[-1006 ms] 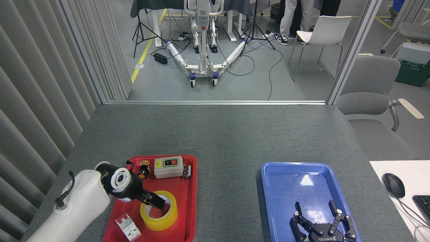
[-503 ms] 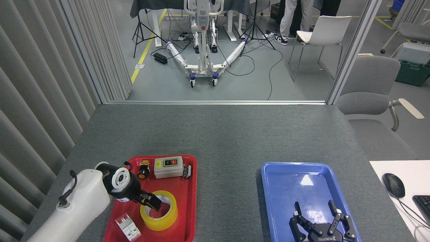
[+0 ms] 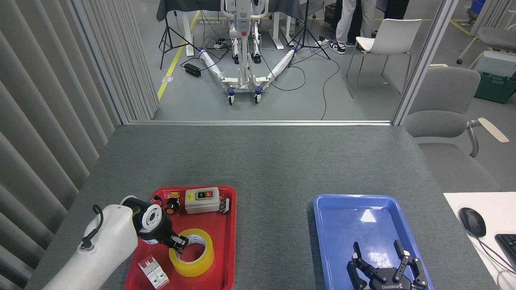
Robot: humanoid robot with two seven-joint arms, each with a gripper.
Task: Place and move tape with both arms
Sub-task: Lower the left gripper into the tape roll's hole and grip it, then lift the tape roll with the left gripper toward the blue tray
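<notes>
tape (image 3: 192, 252) flat in red tray (image 3: 225, 257). left gripper (image 3: 178, 243) at its far-left rim, jaws unreadable. right gripper (image 3: 385, 270) spread over blue tray (image 3: 322, 225). risk: thin rim pinch slips, roll tips or drags onto breaker (image 3: 153, 274).

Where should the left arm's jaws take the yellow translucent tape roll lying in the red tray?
Pinch the yellow translucent tape roll's left wall from above, one finger inside the open core. It lies flat in the red tray, hole upward, and the left gripper sits at that rim.

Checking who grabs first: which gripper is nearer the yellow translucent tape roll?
Left. The left gripper sits at the yellow translucent tape roll's far-left rim in the red tray; the right gripper hovers over the blue tray, well apart.
</notes>
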